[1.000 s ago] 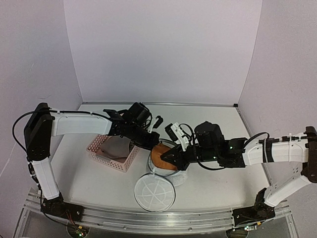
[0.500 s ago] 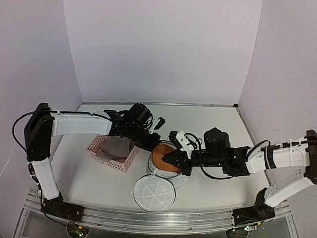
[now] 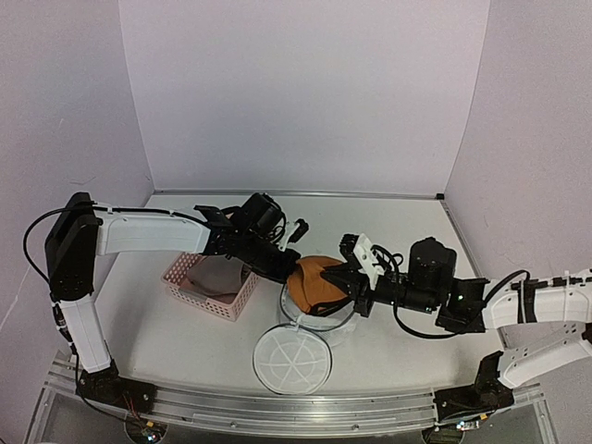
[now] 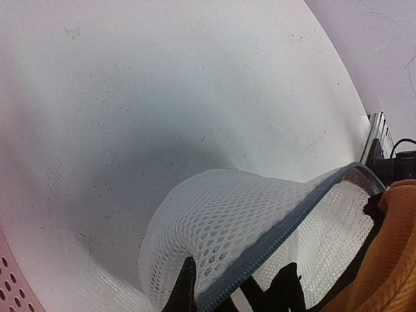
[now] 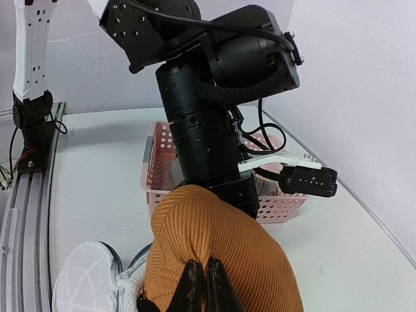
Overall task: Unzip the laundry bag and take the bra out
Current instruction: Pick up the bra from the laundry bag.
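Bra (image 3: pixel 317 280) sits half out of the bag (image 3: pixel 310 321), bulging above its open mouth. My right gripper (image 5: pixel 201 281) is pinched tight on the orange fabric, and my left gripper (image 4: pixel 235 292) is clamped on the bag's zip rim. I'd pull up and rightward slowly, pinning the bag down so the straps don't snag.

The laundry bag (image 3: pixel 298 321) sits near the middle of the surface (image 3: pixel 398 231). Its round lid (image 3: pixel 289 359) lies flat just in front of it, toward the arm bases. A lattice basket (image 3: pixel 208 303) stands just left of the bag. The bra (image 3: pixel 317 282) rises out of the bag's open top. The left claw (image 3: pixel 280 270) pinches the bag's rim on its left, between basket and bag. The right claw (image 3: pixel 344 285) pinches the bra from its right side.
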Motion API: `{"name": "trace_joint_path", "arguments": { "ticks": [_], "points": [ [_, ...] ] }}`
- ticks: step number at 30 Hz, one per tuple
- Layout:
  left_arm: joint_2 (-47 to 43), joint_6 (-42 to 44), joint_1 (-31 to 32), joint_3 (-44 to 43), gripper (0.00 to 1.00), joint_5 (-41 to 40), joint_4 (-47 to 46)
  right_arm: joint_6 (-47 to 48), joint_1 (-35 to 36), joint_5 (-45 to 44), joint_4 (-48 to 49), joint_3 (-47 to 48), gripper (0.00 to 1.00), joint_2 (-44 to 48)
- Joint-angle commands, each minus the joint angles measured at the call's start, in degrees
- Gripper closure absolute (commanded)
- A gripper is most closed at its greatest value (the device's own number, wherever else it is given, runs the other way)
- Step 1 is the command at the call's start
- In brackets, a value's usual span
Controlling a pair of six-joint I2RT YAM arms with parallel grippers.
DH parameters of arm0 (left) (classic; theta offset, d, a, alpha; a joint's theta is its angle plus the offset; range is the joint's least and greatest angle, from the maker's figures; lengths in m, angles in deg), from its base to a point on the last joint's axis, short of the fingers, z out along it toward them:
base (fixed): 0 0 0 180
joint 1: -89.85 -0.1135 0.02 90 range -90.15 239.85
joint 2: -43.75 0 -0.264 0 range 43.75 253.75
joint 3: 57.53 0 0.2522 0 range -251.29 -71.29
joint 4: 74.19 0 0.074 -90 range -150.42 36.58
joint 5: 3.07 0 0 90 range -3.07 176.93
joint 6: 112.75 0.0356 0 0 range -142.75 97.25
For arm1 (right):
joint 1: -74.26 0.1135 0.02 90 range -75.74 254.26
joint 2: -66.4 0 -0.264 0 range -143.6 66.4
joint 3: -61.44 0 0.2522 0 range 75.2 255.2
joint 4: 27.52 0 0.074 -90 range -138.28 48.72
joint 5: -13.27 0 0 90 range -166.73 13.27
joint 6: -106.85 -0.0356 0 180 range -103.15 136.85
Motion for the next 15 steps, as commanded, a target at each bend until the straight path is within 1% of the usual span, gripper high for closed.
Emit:
{"name": "trace_joint_path", "arguments": {
  "ticks": [1,9,12,15],
  "points": [
    [-2.3,-0.4,0.3,-0.3,1.0,-2.1,-0.6,0.4,0.4,-2.1,1.4,0.0,1.0,5.2],
    [-0.9,-2.2,0.3,-1.1,1.0,-3.4,-0.9,-2.7,0.4,-2.7,-0.2,-2.0,1.0,11.7],
    [-0.3,-2.5,0.3,-1.5,1.0,-3.5,-1.0,-2.9,0.4,-2.8,-0.7,-1.3,1.0,13.2],
    [0.1,-2.9,0.3,-1.8,1.0,-4.3,-1.0,-1.9,0.4,-3.6,-3.6,0.8,1.0,14.7]
  ]
}}
